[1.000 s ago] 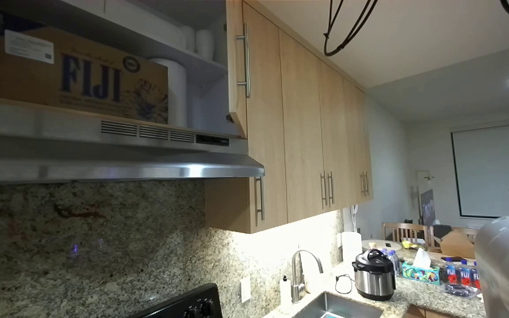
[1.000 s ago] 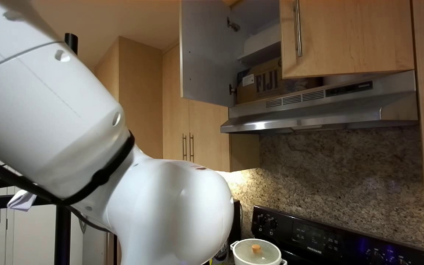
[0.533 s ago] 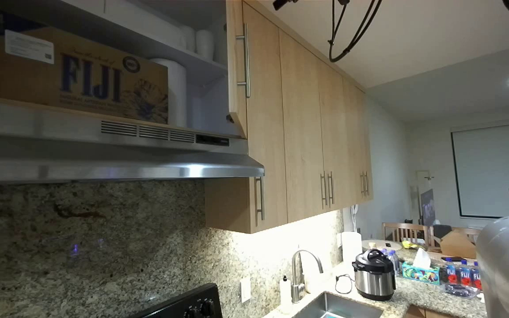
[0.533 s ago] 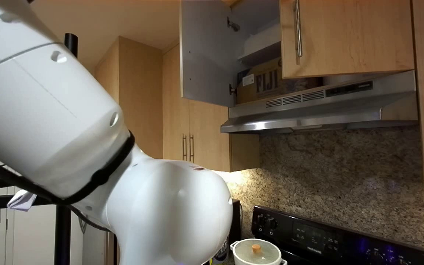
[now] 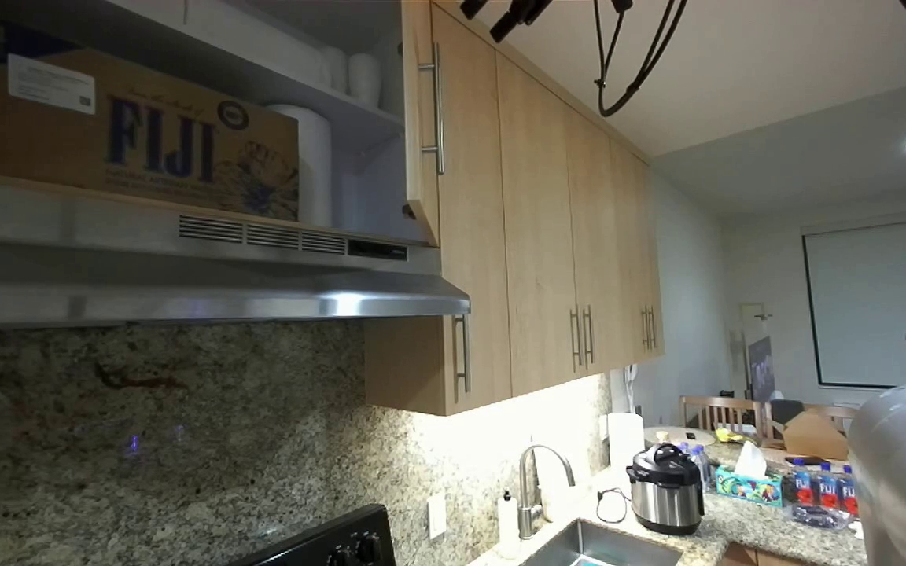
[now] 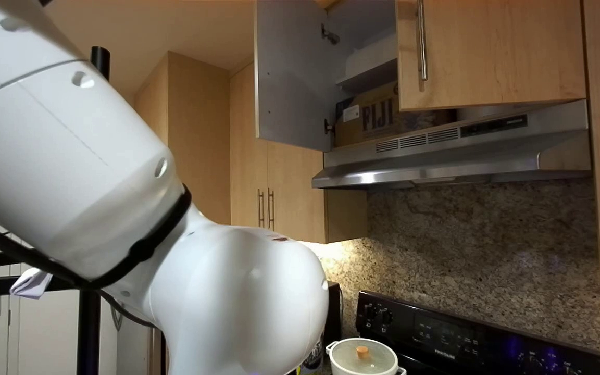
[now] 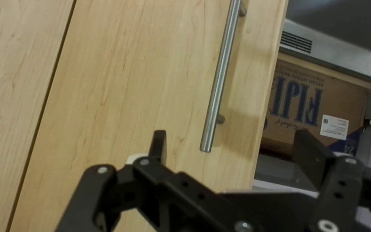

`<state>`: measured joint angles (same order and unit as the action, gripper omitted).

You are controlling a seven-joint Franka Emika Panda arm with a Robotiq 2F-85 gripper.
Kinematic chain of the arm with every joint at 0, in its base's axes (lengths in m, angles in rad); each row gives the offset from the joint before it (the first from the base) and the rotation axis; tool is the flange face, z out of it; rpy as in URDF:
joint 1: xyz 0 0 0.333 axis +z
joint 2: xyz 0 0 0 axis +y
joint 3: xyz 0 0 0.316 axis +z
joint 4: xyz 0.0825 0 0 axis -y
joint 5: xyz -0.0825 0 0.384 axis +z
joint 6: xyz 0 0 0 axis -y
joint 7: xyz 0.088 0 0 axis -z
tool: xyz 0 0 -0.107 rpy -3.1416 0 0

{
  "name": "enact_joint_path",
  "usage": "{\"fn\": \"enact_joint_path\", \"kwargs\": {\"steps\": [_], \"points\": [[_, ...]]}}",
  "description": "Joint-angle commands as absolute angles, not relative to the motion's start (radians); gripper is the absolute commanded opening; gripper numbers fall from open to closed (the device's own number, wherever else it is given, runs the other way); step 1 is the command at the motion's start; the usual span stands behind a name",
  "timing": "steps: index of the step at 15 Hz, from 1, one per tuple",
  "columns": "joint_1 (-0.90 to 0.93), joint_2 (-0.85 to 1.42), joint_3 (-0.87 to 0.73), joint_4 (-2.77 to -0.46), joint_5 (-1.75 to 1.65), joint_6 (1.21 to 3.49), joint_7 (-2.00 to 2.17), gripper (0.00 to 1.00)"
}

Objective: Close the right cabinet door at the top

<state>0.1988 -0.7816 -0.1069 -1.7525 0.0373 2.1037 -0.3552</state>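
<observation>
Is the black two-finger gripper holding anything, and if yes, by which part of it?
Nothing is held: in the wrist view, the gripper stands open, not closed on the slim silver bar handle on the light tan wooden door.

And it's two short cabinet doors (image 6: 492,57), one range hood (image 5: 209,299)!
Wrist view: one gripper (image 7: 233,146), two fingers (image 7: 311,158), one bar handle (image 7: 221,74). Six silver handles (image 5: 466,354) in an exterior view! One FIJI box (image 5: 146,134), one white pot (image 6: 362,363), one sink (image 5: 626,542), one faucet (image 5: 530,520), one pressure cooker (image 5: 667,503), one tissue box (image 5: 749,487), and here are three red-labelled bottles (image 5: 827,489)!
</observation>
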Motion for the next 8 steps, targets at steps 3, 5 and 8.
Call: {"fn": "enact_joint_path", "kwargs": {"steps": [3, 5, 8], "points": [[0.151, -0.439, -0.095, -1.41, 0.033, 1.823, -0.275, 1.0], [0.128, -0.346, -0.092, -1.298, 0.039, 1.717, -0.258, 1.0], [0.102, -0.255, -0.091, -1.155, 0.054, 1.597, -0.261, 1.0]]}}
